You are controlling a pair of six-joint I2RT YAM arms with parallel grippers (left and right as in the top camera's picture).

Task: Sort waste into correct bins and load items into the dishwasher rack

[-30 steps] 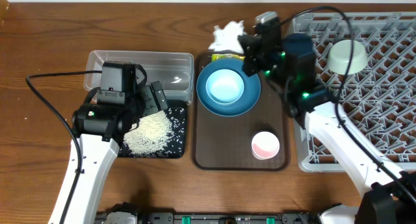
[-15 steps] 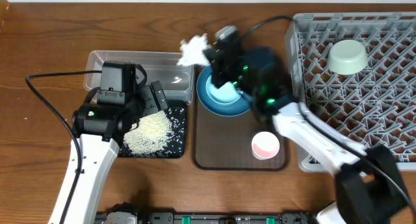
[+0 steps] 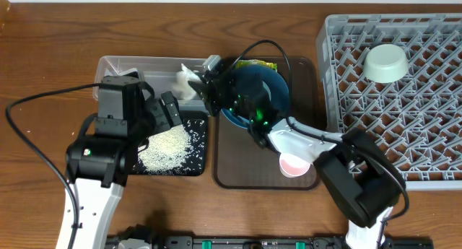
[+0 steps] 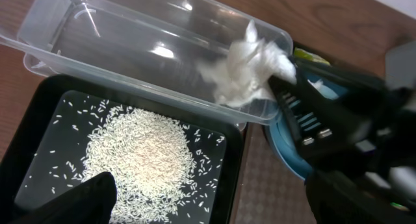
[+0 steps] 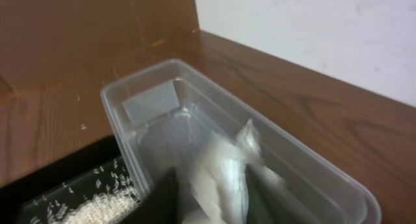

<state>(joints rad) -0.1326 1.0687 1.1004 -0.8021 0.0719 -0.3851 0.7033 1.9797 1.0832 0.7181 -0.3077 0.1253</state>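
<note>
Tissue (image 4: pixel 250 65): light, soft, crushable; any fold will take a grip. It sits between right gripper (image 5: pixel 214 198) fingers above tub (image 4: pixel 117 49); pinched or loosed, cannot tell.

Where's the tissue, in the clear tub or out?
Tissue is over the tub, right end, between right claw fingers; resting inside or not, cannot tell.

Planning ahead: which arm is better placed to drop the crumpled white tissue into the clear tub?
Right: the right gripper has the crumpled white tissue over the clear rectangular plastic tub. The left gripper hangs open over loose white rice grains.
</note>
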